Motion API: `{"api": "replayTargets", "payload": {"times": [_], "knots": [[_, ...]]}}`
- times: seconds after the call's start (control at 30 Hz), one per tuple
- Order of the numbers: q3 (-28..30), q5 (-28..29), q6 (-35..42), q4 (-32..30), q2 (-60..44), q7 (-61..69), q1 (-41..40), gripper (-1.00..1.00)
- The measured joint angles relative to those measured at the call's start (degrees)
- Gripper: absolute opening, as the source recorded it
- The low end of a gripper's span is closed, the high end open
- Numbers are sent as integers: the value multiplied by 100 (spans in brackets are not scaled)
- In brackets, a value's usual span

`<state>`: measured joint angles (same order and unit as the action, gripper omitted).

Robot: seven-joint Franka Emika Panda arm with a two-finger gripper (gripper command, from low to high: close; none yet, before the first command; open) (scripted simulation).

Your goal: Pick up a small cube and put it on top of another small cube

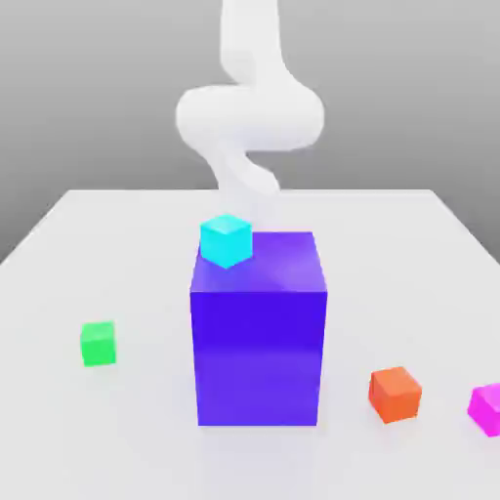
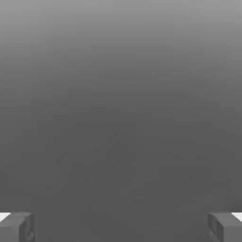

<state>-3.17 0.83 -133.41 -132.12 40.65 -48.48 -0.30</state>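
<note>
The small magenta-pink cube lies on the white table at the near edge of the exterior view's right, partly cut off by the frame. Far across on the exterior view's left sits the small green cube, about the same size. My white arm rises behind the big purple-blue block, well away from both cubes. In the hand view my gripper is open, its two grey fingertips set wide apart with nothing between them, facing a plain grey surface.
A tall purple-blue block stands mid-table between the two cubes. A cyan small cube sits at its upper back-left corner. An orange small cube lies just left of the magenta one. The table's edges slope away at both sides.
</note>
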Motion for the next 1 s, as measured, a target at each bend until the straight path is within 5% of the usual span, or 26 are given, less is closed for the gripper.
{"api": "replayTargets", "payload": {"times": [0.57, 1.0], "knots": [[-1988, 1227, -1105, -230, -3557, -2276, 206, 0], [-2157, 2022, -2064, -345, -6199, -3829, 1500, 0]]}}
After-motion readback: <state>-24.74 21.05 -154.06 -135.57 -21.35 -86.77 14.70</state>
